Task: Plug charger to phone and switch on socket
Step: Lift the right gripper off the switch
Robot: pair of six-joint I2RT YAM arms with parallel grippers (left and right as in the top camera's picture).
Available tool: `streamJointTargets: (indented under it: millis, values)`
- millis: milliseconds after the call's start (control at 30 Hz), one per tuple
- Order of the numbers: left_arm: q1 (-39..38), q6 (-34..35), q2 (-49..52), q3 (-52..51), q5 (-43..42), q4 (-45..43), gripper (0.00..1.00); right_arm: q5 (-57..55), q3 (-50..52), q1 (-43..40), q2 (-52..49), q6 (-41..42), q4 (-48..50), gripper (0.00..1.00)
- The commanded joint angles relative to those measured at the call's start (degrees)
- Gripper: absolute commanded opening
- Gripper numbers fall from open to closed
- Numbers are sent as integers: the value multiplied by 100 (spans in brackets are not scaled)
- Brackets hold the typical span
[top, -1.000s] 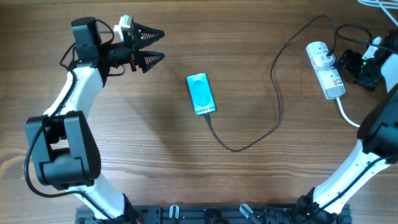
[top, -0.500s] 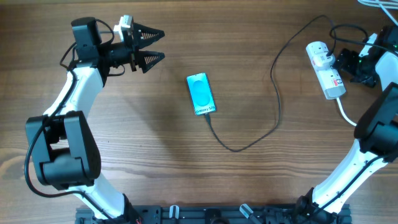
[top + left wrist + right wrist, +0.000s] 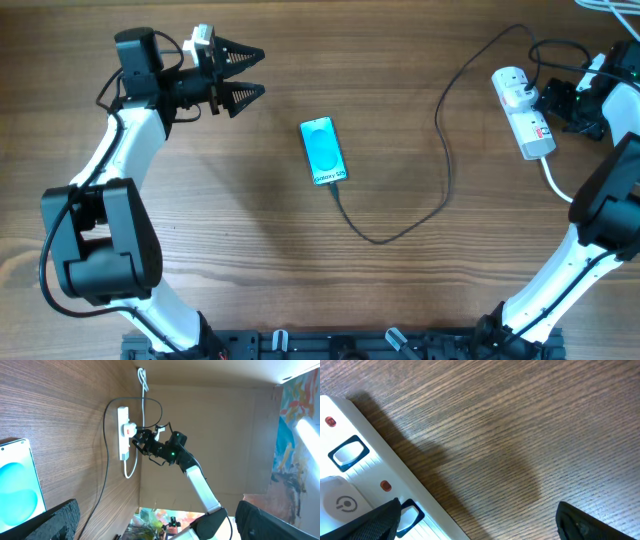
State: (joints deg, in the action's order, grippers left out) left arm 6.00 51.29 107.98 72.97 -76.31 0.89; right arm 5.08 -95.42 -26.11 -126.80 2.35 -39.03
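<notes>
The phone (image 3: 323, 151) lies flat mid-table with its teal screen up; it also shows in the left wrist view (image 3: 17, 485). The black charger cable (image 3: 444, 150) runs from the phone's near end, loops right and goes up to a white plug on the socket (image 3: 524, 115). My right gripper (image 3: 550, 100) is open right beside the socket's right side. In the right wrist view its left finger is over a rocker switch (image 3: 407, 515) on the socket (image 3: 365, 475). My left gripper (image 3: 250, 75) is open and empty, well left of the phone.
The socket's thick white cord (image 3: 556, 182) trails toward the right edge. The right arm's own black cables (image 3: 560, 50) loop behind the socket. In the left wrist view the socket (image 3: 123, 430) and the right arm (image 3: 172, 452) are far off.
My right gripper barely moved, staying close up to the socket's side. The left arm, the phone and the cable have not moved.
</notes>
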Motion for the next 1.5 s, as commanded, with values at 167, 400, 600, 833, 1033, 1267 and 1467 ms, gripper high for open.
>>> streamJointTargets:
  millis: [167, 400, 600, 833, 1033, 1267, 1467]
  values:
    - [28, -120, -83, 11, -4, -17, 100, 317, 219, 151, -125, -87, -358, 100]
    - [28, -120, -83, 11, -4, -17, 100, -173, 55, 105, -44, -81, -697, 93]
    - [28, -120, -83, 11, -4, -17, 100, -57, -210, 28, 892, -85, -1082, 94]
    - [28, -122, -83, 11, -4, -17, 100, -61, -201, 37, 1189, -81, -1239, 100]
    - [28, -122, -83, 11, -4, -17, 100, -61, -201, 37, 1189, -81, -778, 100]
    - [28, -120, -83, 11, -4, -17, 100, -61, -201, 37, 1189, -81, -667, 100]
    - [28, -120, -83, 11, -4, -17, 100, -61, -201, 37, 1189, -83, -667, 100]
